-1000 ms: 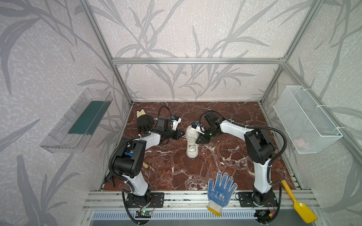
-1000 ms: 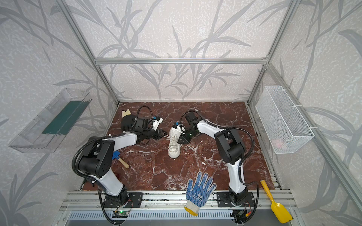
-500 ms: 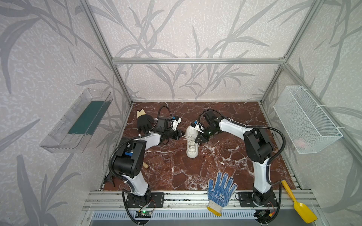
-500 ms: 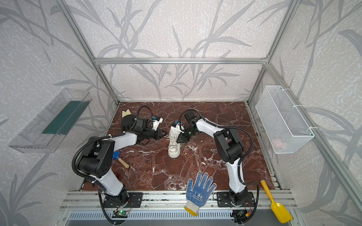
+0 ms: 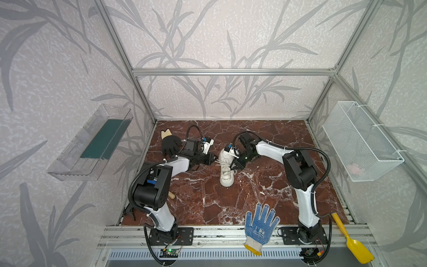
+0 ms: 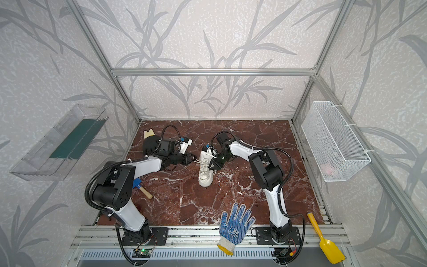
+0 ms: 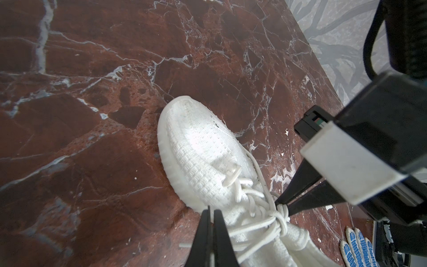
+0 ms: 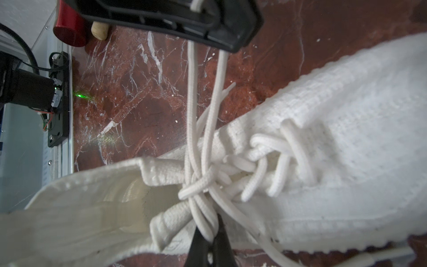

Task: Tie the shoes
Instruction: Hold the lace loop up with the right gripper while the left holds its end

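Update: right gripper (image 8: 211,233) just snapped shut again. Its jaws are now pressed together on the laces (image 8: 233,215) right at the knot (image 8: 196,185). The left gripper (image 7: 211,209) is unchanged, still pinching the lace loop (image 8: 190,92) out at the sneaker's 9 o'clock. The sneaker (image 5: 227,168) sits mid-counter (image 5: 265,191), toe to 12 o'clock. I read both sides as held, so next I pull apart to cinch the bow.

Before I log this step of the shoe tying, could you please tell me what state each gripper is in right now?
Left gripper: closed, holding two strands of the laces.
Right gripper: closed, pinching the laces beside the knot.
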